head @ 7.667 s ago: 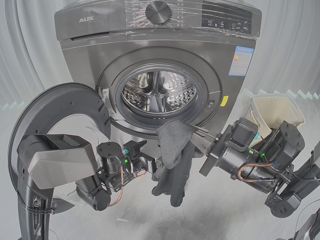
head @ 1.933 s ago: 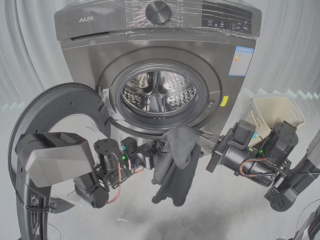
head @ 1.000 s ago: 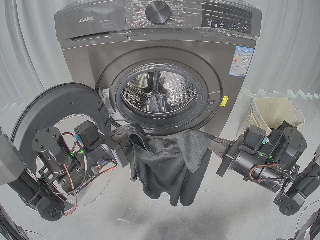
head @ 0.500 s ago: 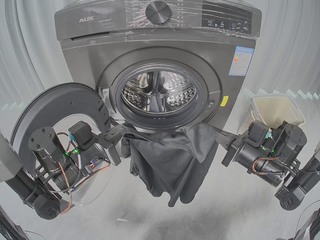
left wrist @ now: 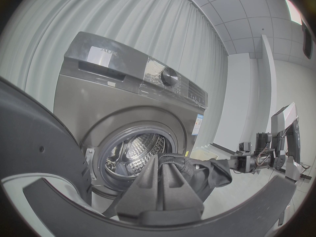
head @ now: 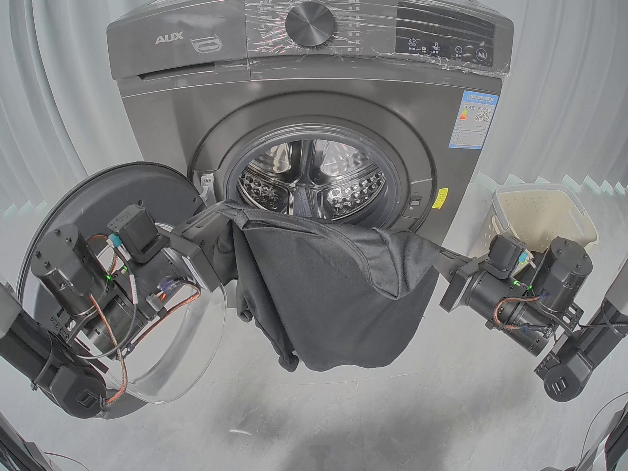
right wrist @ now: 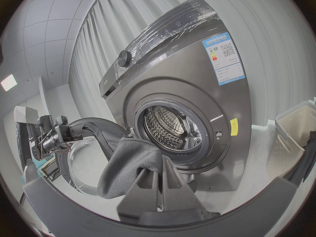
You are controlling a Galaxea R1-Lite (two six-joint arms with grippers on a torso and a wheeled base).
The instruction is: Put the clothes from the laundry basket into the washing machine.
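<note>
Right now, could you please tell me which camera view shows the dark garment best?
The head view: the dark garment hangs spread between the left gripper and right gripper, in front of the washing machine. The left wrist view shows one bunched end between its fingers; the right wrist view shows the other end.

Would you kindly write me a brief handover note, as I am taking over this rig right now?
Left gripper: shut on one end of the dark garment, by the open door.
Right gripper: shut on its other end, near the laundry basket.
Garment: spread between them before the drum opening, not yet inside; drum looks empty.
To do: feed it in, release; another dark piece shows at the basket.
</note>
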